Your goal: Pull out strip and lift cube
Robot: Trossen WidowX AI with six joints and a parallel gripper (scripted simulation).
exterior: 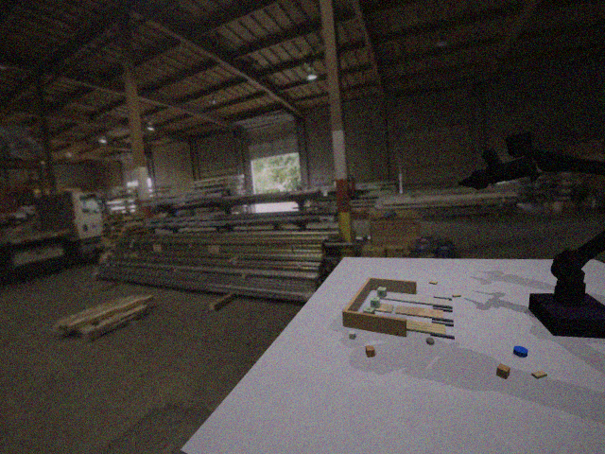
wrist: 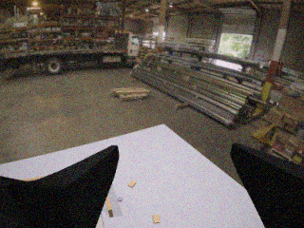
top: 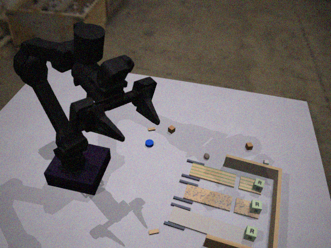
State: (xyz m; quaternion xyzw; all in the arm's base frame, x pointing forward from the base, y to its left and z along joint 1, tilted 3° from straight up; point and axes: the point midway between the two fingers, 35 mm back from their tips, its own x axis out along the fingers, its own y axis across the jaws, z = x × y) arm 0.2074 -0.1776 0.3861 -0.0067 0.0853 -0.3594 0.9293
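Note:
My gripper [top: 141, 132] [wrist: 176, 151] is open and empty, high above the table, left of the strips in the top view. The plain pale strip [top: 197, 219] is in one piece; a green cube marked R [top: 250, 233] stands on its far end. The speckled strip [top: 208, 197] [exterior: 418, 311] has a gap, and its short far piece carries a second R cube [top: 256, 206]. The striped strip [top: 212, 174] [exterior: 424, 327] also has a gap, with a third R cube [top: 258, 185] on its short piece.
A wooden wall [top: 275, 208] [exterior: 373, 323] runs round the strips' far ends. Dark rails [top: 174, 225] flank the near ends. A blue disc [top: 149, 143] [exterior: 520, 351], brown cubes [top: 171, 129] [top: 249, 145], a grey-brown ball [top: 206, 156] and small tan blocks [top: 153, 231] [top: 151, 129] lie about.

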